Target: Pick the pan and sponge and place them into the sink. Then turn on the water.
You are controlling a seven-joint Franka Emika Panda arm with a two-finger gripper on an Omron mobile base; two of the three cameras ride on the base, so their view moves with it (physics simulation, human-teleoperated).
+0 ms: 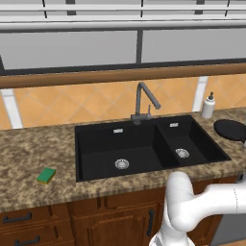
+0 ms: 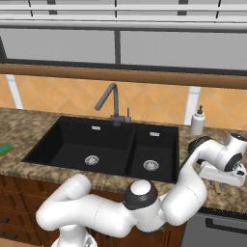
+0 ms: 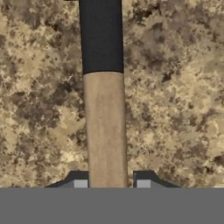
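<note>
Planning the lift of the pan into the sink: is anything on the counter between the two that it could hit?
Nothing visible does. The pan sits on the counter just right of the sink, with bare granite between them. The soap bottle stands behind that path, by the wall. The end effector straddles the pan's wooden handle.

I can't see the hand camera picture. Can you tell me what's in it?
The gripper has its two dark fingertips on either side of the pan's light wooden handle, which runs up to a black part. Speckled brown countertop lies underneath.
</note>
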